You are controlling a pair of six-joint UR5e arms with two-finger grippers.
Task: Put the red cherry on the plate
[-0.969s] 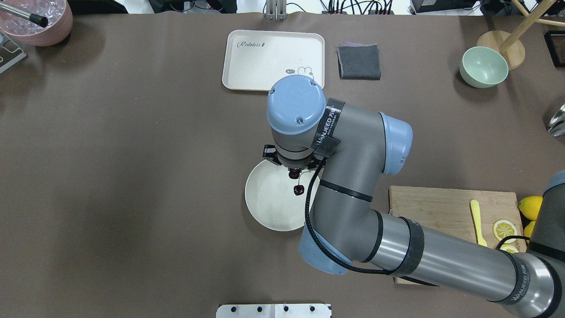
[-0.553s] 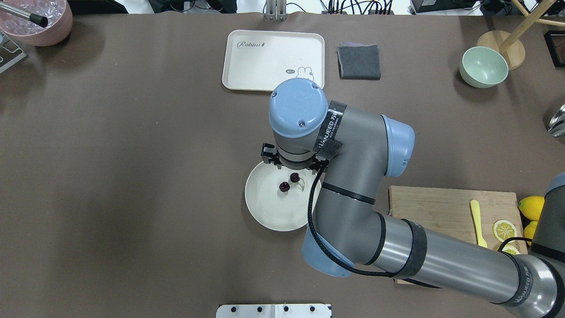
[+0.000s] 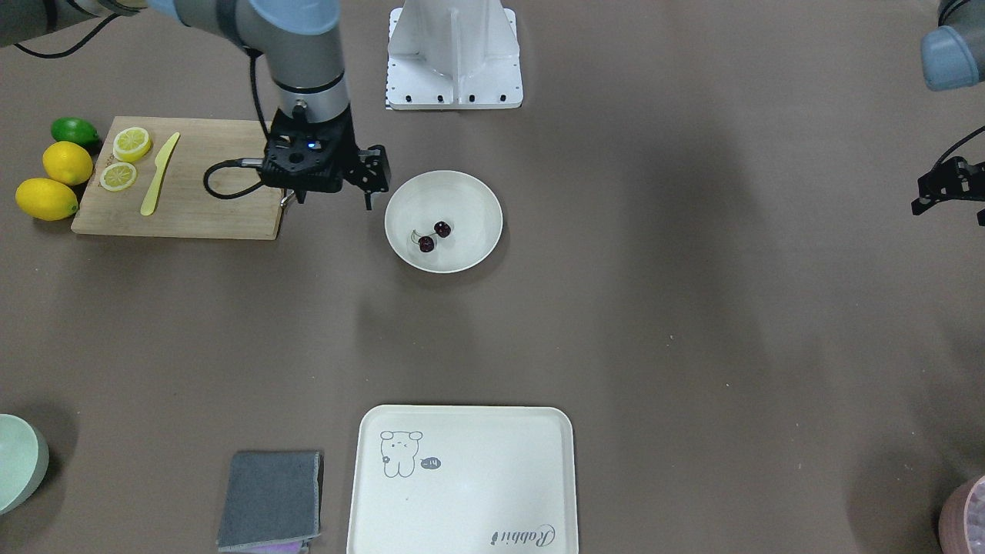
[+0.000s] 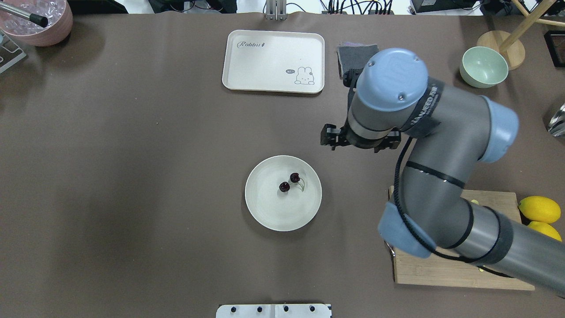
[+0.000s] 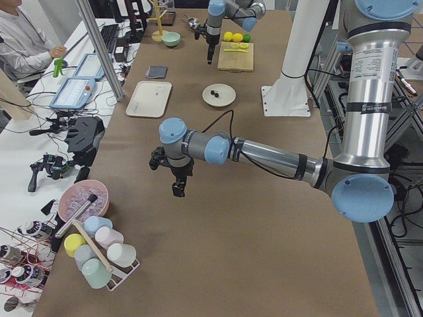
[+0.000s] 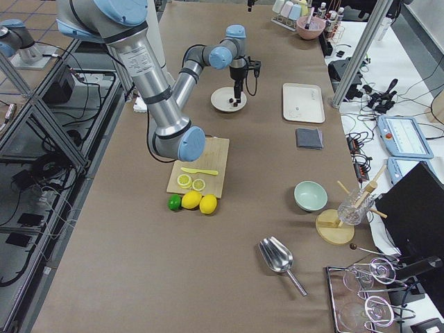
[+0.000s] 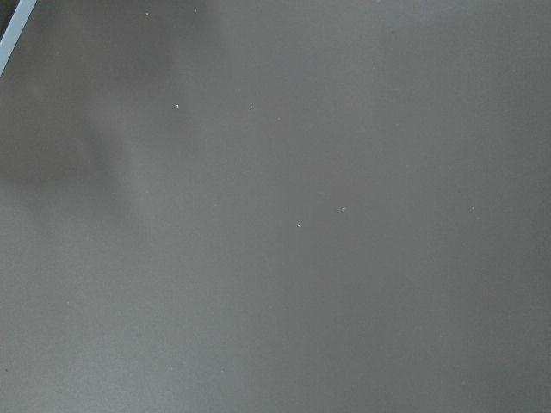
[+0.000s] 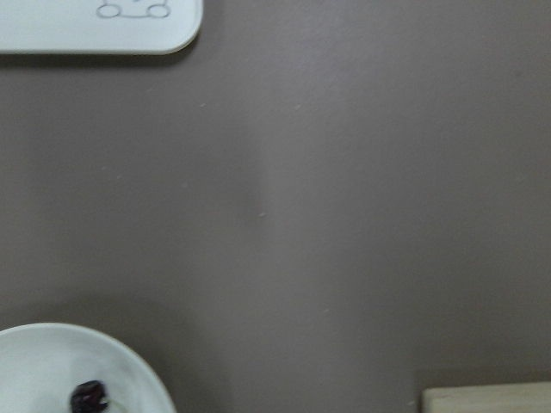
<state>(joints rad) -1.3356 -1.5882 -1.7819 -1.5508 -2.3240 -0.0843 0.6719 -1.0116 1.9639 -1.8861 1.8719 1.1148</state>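
- Cherry pair point(image 4: 289, 182) lies inside plate point(image 4: 265, 216).
- Right gripper point(image 3: 331, 201) beside plate (not touching it), jaws spread wide, empty.
- Left gripper point(image 3: 948, 191) well apart; jaws open.

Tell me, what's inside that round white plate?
Two tiny dark maroon cherries joined by a pale stem lie in the round cream-white plate. Nothing covers it, so nothing is hidden.

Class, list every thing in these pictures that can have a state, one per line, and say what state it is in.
red cherry, lying loose in the plate.
plate, upright, holding the cherry.
right pincer, open, empty, off to the side of the plate.
left pincer, over bare table; open.
tray, flat, nothing on it.
green bowl, upright, empty.
cloth, folded.
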